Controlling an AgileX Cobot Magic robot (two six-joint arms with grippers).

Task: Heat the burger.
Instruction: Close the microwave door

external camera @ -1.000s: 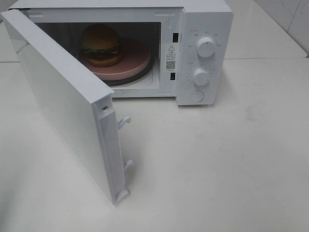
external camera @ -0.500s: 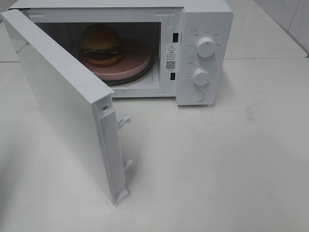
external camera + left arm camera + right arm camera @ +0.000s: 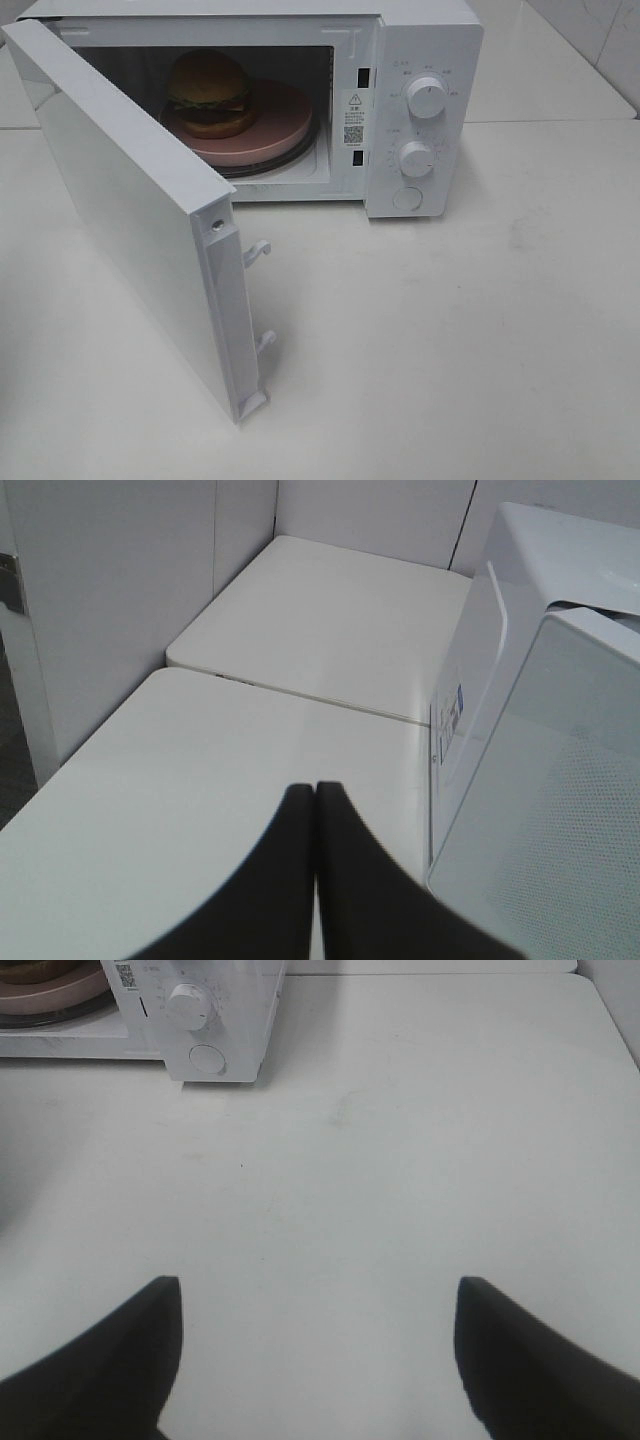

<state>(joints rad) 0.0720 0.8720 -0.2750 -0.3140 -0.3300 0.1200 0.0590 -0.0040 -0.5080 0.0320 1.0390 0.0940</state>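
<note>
Jaws: left gripper shut empty, right gripper wide. Scene unchanged: burger in microwave, door open. Closing it looks next.

The burger is showing a golden-brown bun, dark patty and green lettuce; the plate is showing pink. The microwave is gleaming white, its door window carrying a fine dotted mesh, its sticker seemingly bearing a black square code. The surface is looking off-white. The left claw and right claw are appearing black.
</note>
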